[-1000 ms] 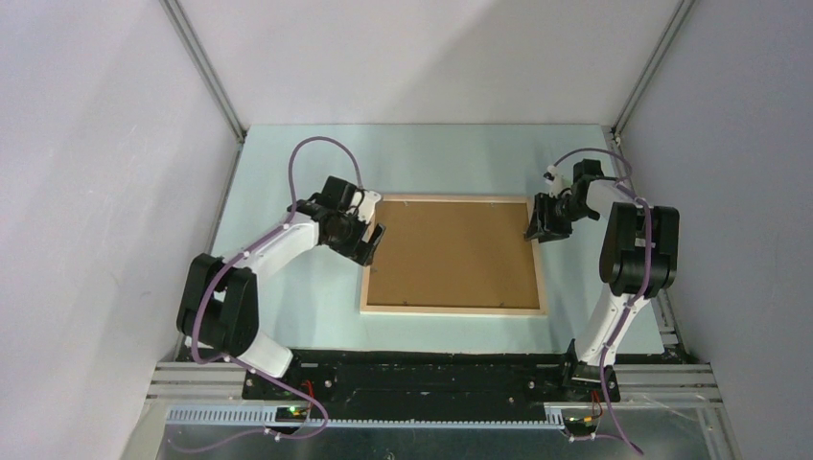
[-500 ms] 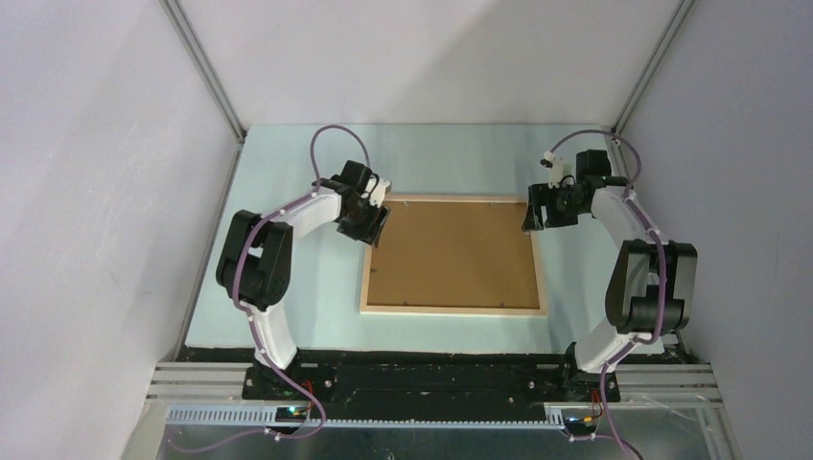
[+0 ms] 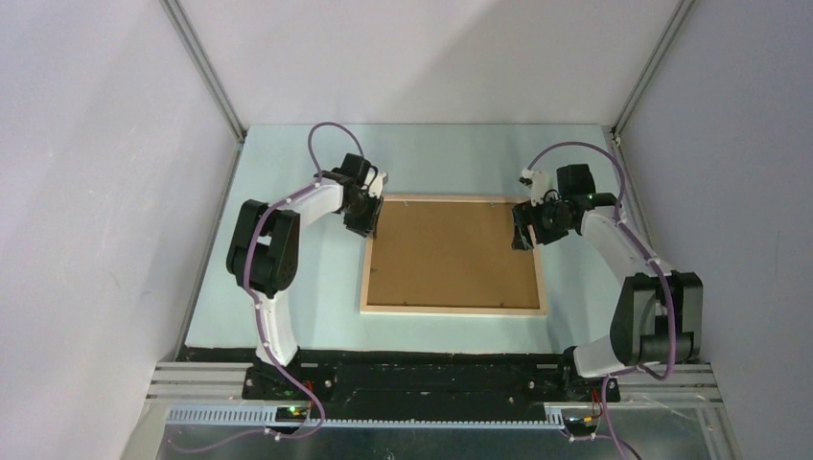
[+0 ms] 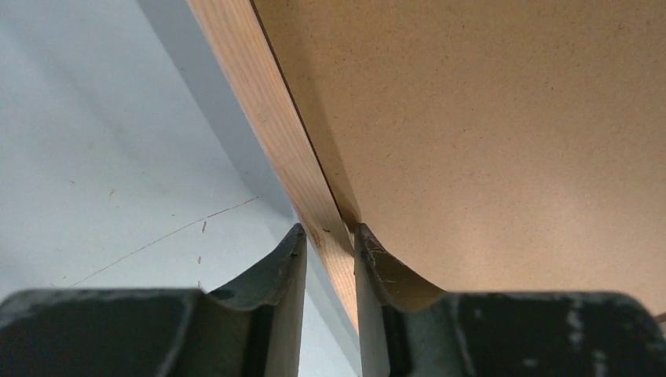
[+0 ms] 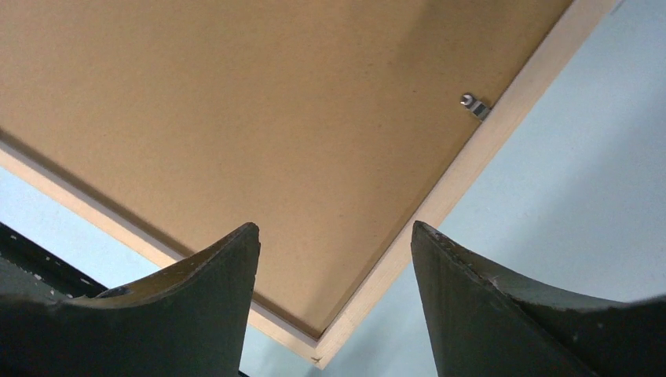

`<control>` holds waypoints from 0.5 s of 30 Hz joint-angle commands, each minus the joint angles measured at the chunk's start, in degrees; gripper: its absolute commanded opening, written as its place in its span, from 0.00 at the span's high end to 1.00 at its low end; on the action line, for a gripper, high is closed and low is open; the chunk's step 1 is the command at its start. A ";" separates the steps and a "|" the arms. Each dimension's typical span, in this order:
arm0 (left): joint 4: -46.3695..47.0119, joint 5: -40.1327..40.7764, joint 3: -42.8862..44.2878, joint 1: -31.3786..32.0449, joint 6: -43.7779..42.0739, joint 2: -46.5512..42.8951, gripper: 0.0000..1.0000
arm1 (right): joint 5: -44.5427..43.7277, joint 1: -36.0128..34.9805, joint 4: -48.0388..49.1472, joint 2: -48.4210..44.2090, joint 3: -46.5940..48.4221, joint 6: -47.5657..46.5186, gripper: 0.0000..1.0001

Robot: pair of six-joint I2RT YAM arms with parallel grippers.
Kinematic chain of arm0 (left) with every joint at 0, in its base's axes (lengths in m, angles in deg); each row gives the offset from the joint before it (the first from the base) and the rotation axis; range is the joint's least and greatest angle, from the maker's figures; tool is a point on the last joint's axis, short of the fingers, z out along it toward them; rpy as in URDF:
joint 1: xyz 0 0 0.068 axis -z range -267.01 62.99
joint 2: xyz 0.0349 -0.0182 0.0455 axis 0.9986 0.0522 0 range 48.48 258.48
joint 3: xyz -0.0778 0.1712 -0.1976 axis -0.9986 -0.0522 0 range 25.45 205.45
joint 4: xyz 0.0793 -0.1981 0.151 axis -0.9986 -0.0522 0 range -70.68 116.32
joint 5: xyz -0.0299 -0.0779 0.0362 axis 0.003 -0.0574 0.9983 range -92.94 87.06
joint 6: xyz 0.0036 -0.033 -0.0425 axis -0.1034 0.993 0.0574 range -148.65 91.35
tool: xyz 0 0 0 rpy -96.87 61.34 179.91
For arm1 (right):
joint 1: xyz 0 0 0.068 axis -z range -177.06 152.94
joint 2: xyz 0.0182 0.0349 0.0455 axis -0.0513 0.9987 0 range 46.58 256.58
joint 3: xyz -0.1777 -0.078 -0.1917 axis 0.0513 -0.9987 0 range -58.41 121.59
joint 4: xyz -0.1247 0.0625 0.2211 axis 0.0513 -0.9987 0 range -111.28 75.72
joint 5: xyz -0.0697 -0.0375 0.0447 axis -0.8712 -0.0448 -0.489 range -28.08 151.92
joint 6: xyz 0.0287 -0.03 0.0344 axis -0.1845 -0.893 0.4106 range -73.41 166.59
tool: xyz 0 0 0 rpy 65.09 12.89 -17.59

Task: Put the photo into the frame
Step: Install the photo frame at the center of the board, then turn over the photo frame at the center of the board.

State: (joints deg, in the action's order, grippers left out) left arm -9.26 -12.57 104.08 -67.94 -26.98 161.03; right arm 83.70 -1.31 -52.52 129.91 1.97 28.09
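Note:
The frame (image 3: 451, 310) lies back side up in the middle of the table, pale wood rails around a brown backing board (image 3: 451, 254). The photo is hidden. My left gripper (image 3: 372, 218) is at the far end of the frame's left rail. In the left wrist view that rail (image 4: 259, 94) runs between the fingers of the left gripper (image 4: 330, 236), and both tips touch it. My right gripper (image 3: 522, 230) hovers over the frame's far right corner. In the right wrist view it (image 5: 334, 226) stands wide open above the board and the rail (image 5: 503, 110), holding nothing.
A small metal clip (image 5: 473, 104) sits on the inner edge of the frame's rail. The pale table (image 3: 288, 278) is walled by grey panels on the left, right and back. Both arm bases stand at the near edge.
The left arm reached a little farther from its base toward the frame's far left corner, and the right gripper rose. The left jaws narrowed from wide open onto the left rail. The right jaws opened wider.

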 commanded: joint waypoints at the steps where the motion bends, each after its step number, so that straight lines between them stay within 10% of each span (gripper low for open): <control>1: 0.97 -0.85 1.80 -1.00 3.11 2.27 0.75 | -2.33 -2.33 1.05 -4.49 -1.59 -2.25 0.25; 7: 1.05 -1.96 3.13 -2.93 6.83 3.70 0.99 | -2.87 -3.85 1.09 -5.50 -2.47 -2.24 0.25; 15: 2.42 -4.20 3.69 -7.20 13.10 4.93 1.00 | -2.75 -6.47 -0.01 -5.34 -2.53 -4.00 0.24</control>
State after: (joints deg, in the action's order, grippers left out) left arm -9.71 -18.08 106.90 -72.09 -17.06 163.89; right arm 81.06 -6.07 -52.57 125.86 -0.46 25.88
